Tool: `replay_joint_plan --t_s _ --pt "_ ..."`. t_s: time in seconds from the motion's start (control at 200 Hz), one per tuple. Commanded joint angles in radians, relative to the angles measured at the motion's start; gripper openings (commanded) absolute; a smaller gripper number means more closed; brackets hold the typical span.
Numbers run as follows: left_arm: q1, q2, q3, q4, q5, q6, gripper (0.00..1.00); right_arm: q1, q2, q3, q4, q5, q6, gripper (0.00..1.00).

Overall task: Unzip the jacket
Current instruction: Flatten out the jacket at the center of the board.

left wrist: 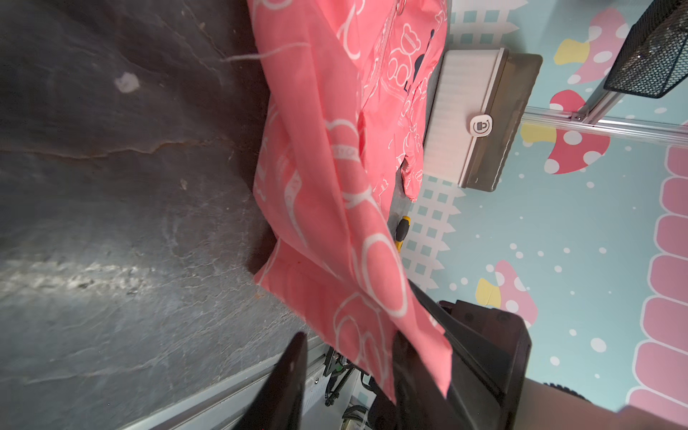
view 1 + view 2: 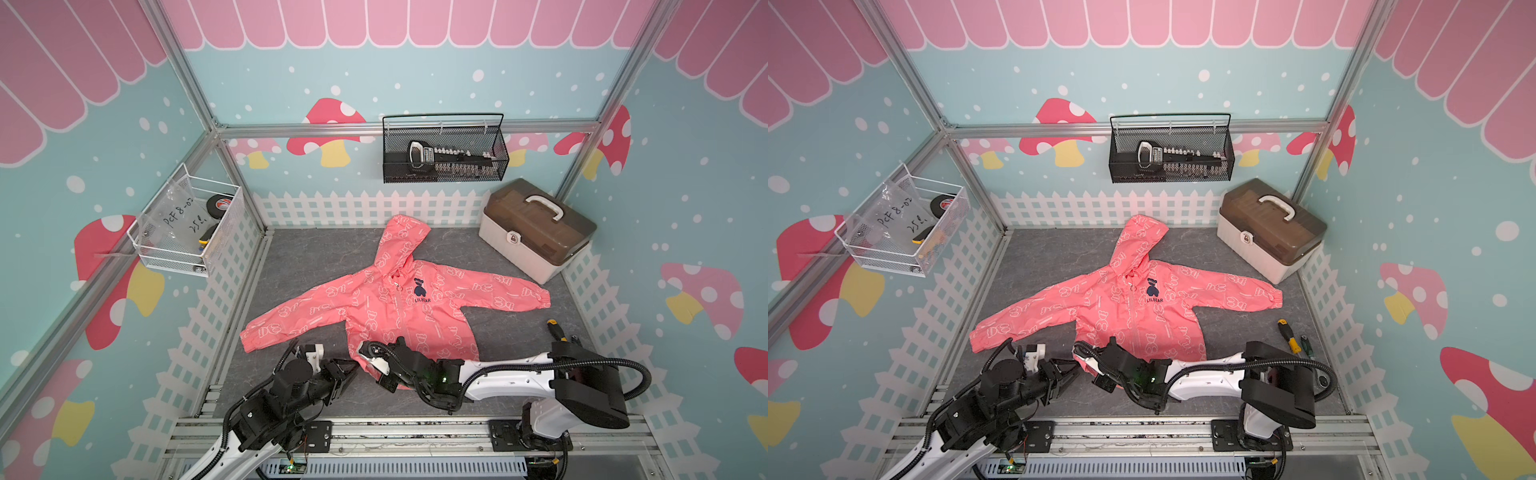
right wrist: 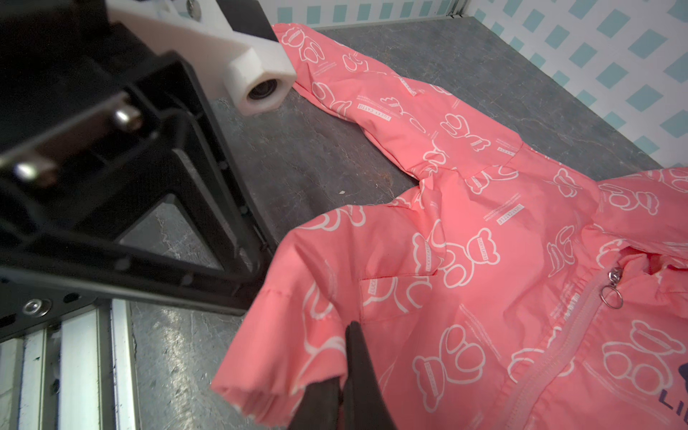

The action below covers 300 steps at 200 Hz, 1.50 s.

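The jacket (image 2: 415, 316), "LILBEAR" on its chest, lay zipped on the desk (image 2: 311, 257) just beyond both pincers. The right pincer (image 3: 348, 353) was clamped on its hem. The left pincer (image 1: 350, 342), beside it, stood apart around the hem corner.

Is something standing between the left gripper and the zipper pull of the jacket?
No loose object lies on the jacket between the left gripper and the zipper pull near the collar. Only the right gripper, shut on the hem, sits close beside that path and may need avoiding.
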Motion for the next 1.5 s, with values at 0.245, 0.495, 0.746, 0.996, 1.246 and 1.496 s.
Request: replay_joint_plan --t_s 0.245,0.495,0.746,0.996,1.246,1.496 --pt "0.002 -0.018 0.040 -0.090 -0.053 -0.002 0.49 -0.002 0.031 -0.016 0.071 -0.040 0.014 0.00" --pt "0.002 -0.075 0.078 -0.184 -0.101 -0.003 0.42 -0.002 0.010 -0.058 0.073 -0.057 0.023 0.04" --pt "0.004 0.022 0.276 -0.373 -0.222 0.134 0.32 -0.002 -0.125 -0.069 -0.083 -0.143 0.074 0.52" --pt "0.002 0.323 0.443 -0.452 -0.227 0.384 0.45 -0.007 -0.434 -0.078 -0.459 0.083 0.208 0.63" --pt "0.002 0.308 0.321 -0.448 -0.140 0.355 0.56 -0.270 -0.821 -0.248 -0.859 0.126 0.713 0.77" --pt "0.001 0.234 0.128 -0.352 -0.061 0.270 0.58 -0.575 -0.940 -0.377 -0.983 -0.121 0.815 0.78"
